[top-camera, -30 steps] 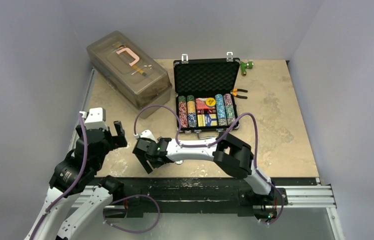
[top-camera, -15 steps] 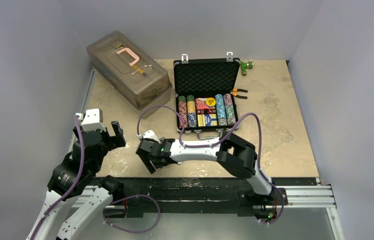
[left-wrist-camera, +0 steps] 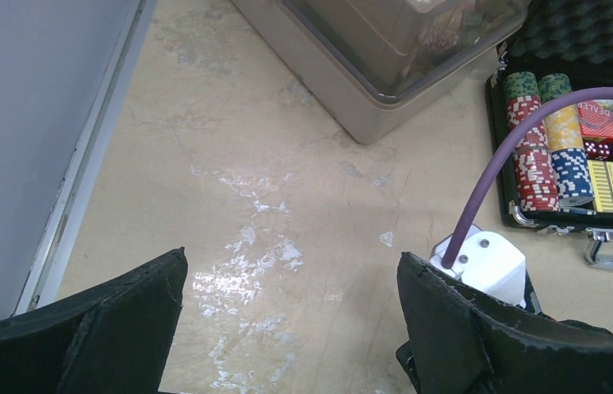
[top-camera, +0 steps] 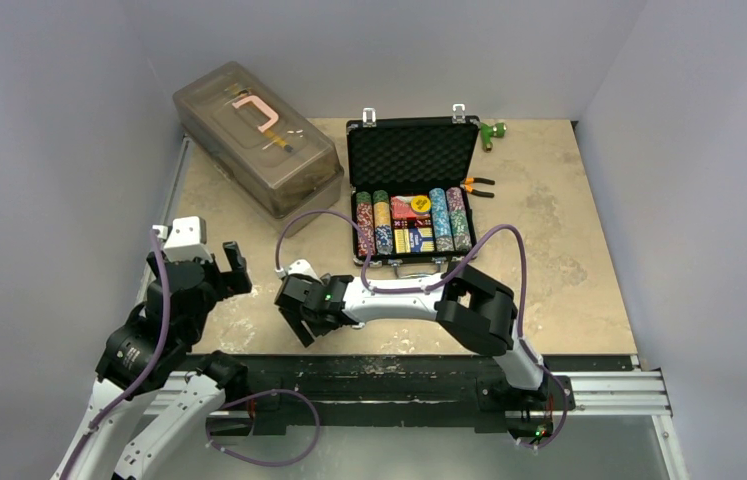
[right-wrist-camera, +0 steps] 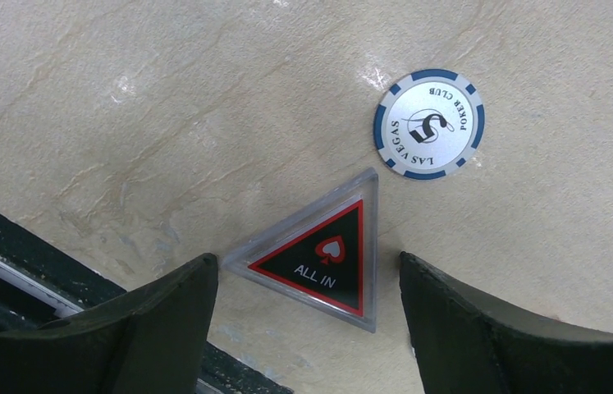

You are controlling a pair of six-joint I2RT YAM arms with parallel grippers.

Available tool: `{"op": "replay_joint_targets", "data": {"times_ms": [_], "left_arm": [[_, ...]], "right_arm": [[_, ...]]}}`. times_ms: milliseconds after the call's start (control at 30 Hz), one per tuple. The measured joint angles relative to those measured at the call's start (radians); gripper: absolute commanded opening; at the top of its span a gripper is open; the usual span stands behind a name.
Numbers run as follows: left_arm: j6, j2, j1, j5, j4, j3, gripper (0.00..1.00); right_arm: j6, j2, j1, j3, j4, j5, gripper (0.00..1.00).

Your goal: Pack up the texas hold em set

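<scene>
The black briefcase (top-camera: 411, 190) lies open at mid-table, foam lid up, with rows of poker chips (top-camera: 373, 224), card decks and red dice in its tray. Its left side also shows in the left wrist view (left-wrist-camera: 532, 156). My right gripper (top-camera: 294, 325) is low over the table near the front edge. It is open, and its fingers straddle a clear triangular "ALL IN" marker (right-wrist-camera: 319, 258) that lies flat without touching them. A blue-and-white chip (right-wrist-camera: 428, 123) lies just beyond the marker. My left gripper (left-wrist-camera: 292, 256) hangs open over bare table at the left, holding nothing.
A large translucent grey-brown box (top-camera: 254, 140) stands at the back left. Orange-handled pliers (top-camera: 477, 186) lie right of the case, and a small green object (top-camera: 492, 131) sits at the back. The black front rail (right-wrist-camera: 7, 246) runs close beside the right gripper's left finger.
My right gripper has edged a little to the right along the front edge. The left arm held still. Both stay open.
</scene>
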Motion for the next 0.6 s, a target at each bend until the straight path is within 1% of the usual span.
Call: {"op": "replay_joint_targets", "data": {"times_ms": [167,333,600], "left_arm": [[0.0,0.006,0.0,0.0,0.0,0.0,0.95],[0.0,0.01,0.0,0.0,0.0,0.0,0.95],[0.0,0.011,0.0,0.001,0.0,0.0,0.95]], "right_arm": [[-0.002,0.0,-0.006,0.0,0.001,-0.001,0.66],[-0.001,0.0,-0.006,0.0,0.002,0.01,0.54],[-0.003,0.0,-0.008,0.0,0.011,0.021,0.4]]}}
